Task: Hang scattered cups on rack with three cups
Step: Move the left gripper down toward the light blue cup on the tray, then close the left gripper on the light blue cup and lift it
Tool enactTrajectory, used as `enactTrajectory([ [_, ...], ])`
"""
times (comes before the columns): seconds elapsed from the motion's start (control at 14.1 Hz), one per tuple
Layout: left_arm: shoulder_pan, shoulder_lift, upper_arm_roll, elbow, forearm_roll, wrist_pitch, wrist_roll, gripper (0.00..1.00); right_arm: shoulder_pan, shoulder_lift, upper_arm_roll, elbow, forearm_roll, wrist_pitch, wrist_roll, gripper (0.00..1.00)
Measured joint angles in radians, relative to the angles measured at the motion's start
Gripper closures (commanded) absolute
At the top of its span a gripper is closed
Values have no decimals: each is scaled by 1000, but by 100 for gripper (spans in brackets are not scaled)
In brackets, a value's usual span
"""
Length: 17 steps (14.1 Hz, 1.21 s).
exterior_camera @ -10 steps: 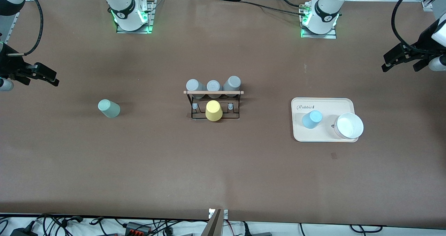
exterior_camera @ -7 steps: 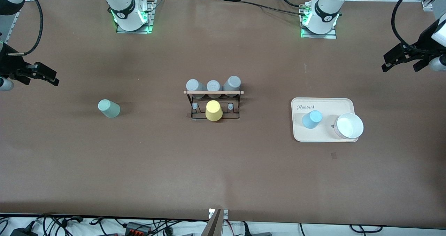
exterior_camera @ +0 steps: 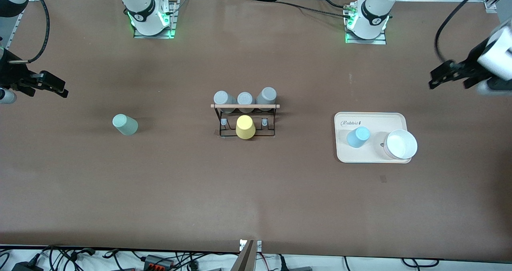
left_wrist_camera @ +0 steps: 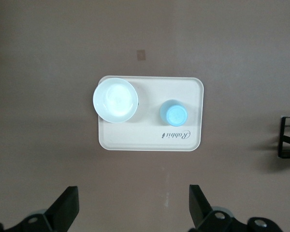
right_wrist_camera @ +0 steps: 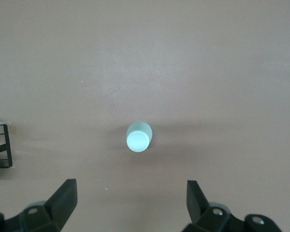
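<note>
Left gripper (exterior_camera: 448,79) and right gripper (exterior_camera: 50,88) hang spread, empty, at the table ends — I read approach. Blue cup (exterior_camera: 358,137) sits on tray (exterior_camera: 372,117), mint cup (exterior_camera: 125,124) on table; rack (exterior_camera: 245,119) central — descend next.

Open tabletop around the mint cup

Mint cup (exterior_camera: 125,124) stands alone; white bowl (exterior_camera: 401,144) crowds the blue cup (exterior_camera: 358,136) on the tray (exterior_camera: 372,118).

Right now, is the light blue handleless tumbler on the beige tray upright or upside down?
Upside down, it appears: the light blue tumbler shows a closed flat disc on top in the front and left wrist views, standing on the beige tray.
</note>
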Motion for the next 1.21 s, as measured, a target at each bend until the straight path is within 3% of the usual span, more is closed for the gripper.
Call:
enactTrajectory([
  [0.21,-24,96,-2,-27,0,105,-23,0,0,0,0,0,0,0,0,0],
  [0.78,-123,312,-24,-235,0,553,-199,0,1,0,9,2,0,0,0,0],
  [1.07,-121,353,-22,-352,0,731,-199,0,1,0,9,2,0,0,0,0],
  [1.21,-121,368,-22,-370,0,759,-200,8,1,0,9,2,0,0,0,0],
])
